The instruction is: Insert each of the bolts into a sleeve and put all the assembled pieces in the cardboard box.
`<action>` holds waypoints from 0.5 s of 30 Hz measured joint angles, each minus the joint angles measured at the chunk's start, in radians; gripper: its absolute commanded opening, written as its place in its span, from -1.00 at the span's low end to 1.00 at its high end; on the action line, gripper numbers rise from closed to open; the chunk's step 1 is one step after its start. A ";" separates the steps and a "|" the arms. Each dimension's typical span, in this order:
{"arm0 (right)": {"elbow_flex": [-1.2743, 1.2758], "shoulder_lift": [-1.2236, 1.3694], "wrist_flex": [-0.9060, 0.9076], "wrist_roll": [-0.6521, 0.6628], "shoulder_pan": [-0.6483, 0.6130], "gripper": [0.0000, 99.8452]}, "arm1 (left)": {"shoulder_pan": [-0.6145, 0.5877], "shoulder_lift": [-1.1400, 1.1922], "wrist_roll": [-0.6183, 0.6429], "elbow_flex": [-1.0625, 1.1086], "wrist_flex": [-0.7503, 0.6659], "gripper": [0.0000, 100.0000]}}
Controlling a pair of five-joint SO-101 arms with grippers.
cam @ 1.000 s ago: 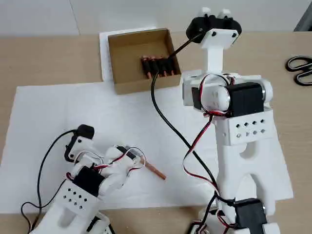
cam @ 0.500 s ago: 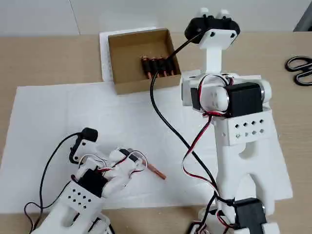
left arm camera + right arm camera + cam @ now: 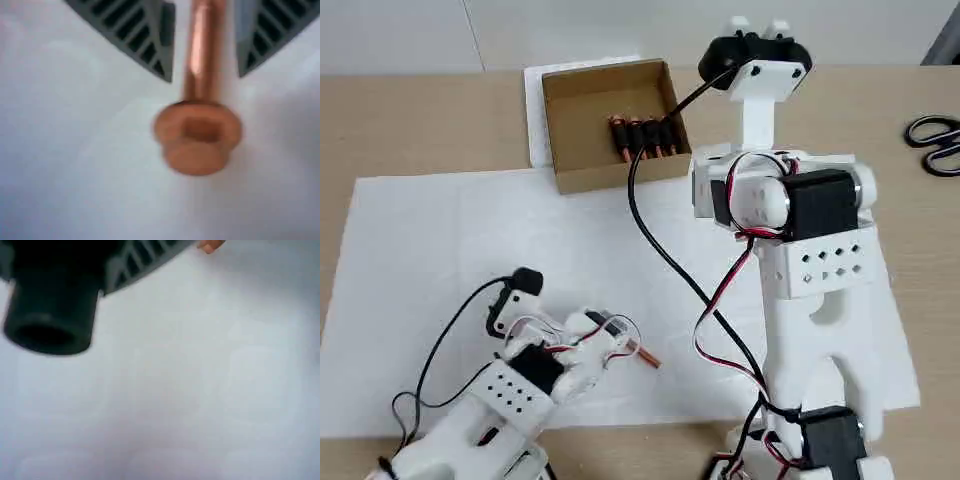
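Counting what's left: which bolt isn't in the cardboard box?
The bare bolt on the paper between the left gripper's fingers; the others sit sleeved in the box.

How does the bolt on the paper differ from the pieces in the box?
The bolt is bare copper; the pieces wear black sleeves. The bolt lies alone on the paper, between the left gripper's open fingers; the four pieces lie side by side in the box. Both show copper.

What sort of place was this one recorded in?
Likely a lab or hobby workbench: a wooden table partly covered by a white paper sheet, scissors at its edge, and a small cardboard box of parts.
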 measured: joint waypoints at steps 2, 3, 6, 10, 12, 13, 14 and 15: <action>0.000 0.000 0.000 0.000 0.000 -0.99 | 0.002 0.029 0.006 -0.014 -0.002 -0.84; 0.000 0.000 0.000 0.000 0.000 -0.99 | 0.002 0.043 0.006 -0.018 -0.008 -0.84; 0.000 0.000 0.000 0.000 0.000 -0.99 | 0.002 0.072 0.006 -0.020 -0.048 -0.84; 0.000 0.000 0.000 0.000 0.000 -0.99 | 0.002 0.104 0.006 -0.020 -0.094 -0.84; 0.000 0.000 0.000 0.000 0.000 -0.99 | 0.002 0.123 0.006 -0.020 -0.103 -0.84; 0.000 0.000 0.000 0.000 0.000 -0.99 | 0.002 0.133 0.006 -0.020 -0.110 -0.84; 0.000 0.000 0.000 0.000 0.000 -0.99 | 0.000 0.143 0.006 -0.020 -0.121 -0.84; 0.000 0.000 0.000 0.000 0.000 -0.99 | -0.006 0.153 0.006 -0.020 -0.129 -0.84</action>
